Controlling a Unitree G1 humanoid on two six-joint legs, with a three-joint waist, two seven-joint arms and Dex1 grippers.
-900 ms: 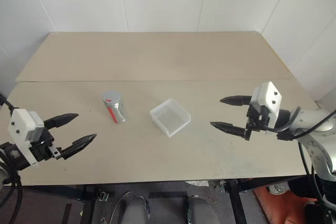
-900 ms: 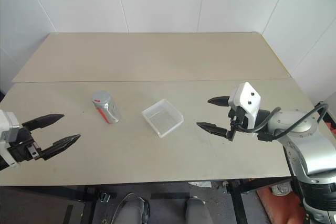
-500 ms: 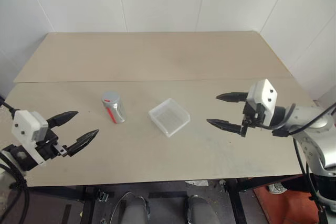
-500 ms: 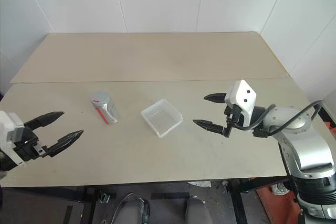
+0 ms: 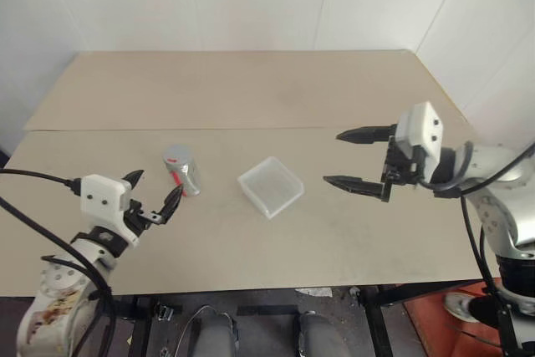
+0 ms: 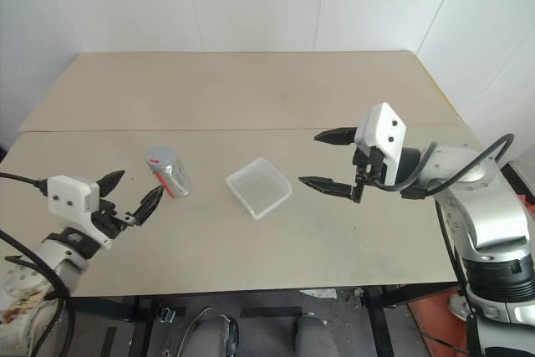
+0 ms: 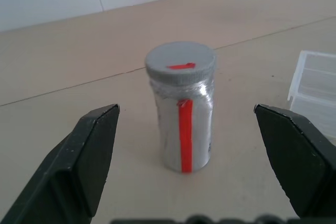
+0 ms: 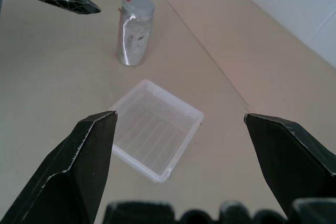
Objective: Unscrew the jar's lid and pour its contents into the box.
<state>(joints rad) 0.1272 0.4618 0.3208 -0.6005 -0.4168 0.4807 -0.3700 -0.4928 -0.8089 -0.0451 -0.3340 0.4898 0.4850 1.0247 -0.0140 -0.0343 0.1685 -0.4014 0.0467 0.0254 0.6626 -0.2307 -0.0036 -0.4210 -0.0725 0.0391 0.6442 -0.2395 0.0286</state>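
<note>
Although both arms are up and aimed at the work, you have nothing of the task finished yet, as far as I can judge. The small silvery cylindrical jar [image 7: 181, 123] with the red streak down its side stands upright on the pale wooden tabletop [image 5: 251, 89], and its round flat grey screw lid [image 7: 180, 62] with the small red mark sits on top, apparently screwed down. The shallow square box of clear colourless plastic [image 5: 270, 186] lies just to the jar's right, a little apart from it, and it looks empty. I cannot make out the contents through the jar's wall.

Your left gripper [image 5: 153, 196] has its two black fingers spread wide, close to the jar but touching nothing; in the left wrist view the jar stands centred in the gap between them, still a little ahead. Your right gripper [image 5: 359, 159] hovers to the right of the box, fingers likewise spread and holding nothing.

So everything remains: you must grip the jar, unscrew the lid, and tip the contents into the box.

By count you have one jar, one lid, one box, two grippers with two fingers each, and one tabletop crossed by a single seam behind the things.
</note>
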